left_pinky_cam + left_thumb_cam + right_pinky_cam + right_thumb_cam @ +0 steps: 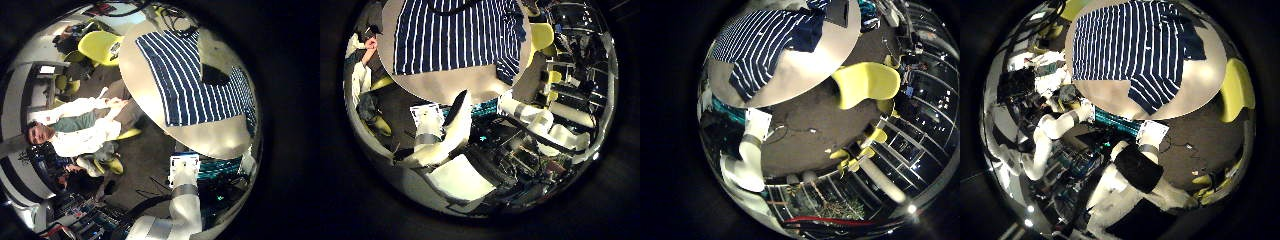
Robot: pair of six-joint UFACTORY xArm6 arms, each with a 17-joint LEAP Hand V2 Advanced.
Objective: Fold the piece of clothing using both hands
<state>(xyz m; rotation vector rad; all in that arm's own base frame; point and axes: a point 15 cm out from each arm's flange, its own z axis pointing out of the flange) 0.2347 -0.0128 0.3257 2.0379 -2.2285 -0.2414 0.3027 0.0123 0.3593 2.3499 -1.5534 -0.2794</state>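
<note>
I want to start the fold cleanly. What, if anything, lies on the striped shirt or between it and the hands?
Nothing visible does. The striped shirt lies spread flat on the round table, with no other object resting on it, and the palm views look down at it unobstructed.

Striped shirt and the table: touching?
Touching. The right thumb side palm view shows the striped shirt spread flat on the round table, no hand on it.

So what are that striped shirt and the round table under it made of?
The striped shirt looks like soft knit fabric, probably cotton: it lies limp and flat, matte, with a dangling sleeve. The round table seems a smooth, pale hard top, maybe laminate or painted wood; I can't tell which.
</note>
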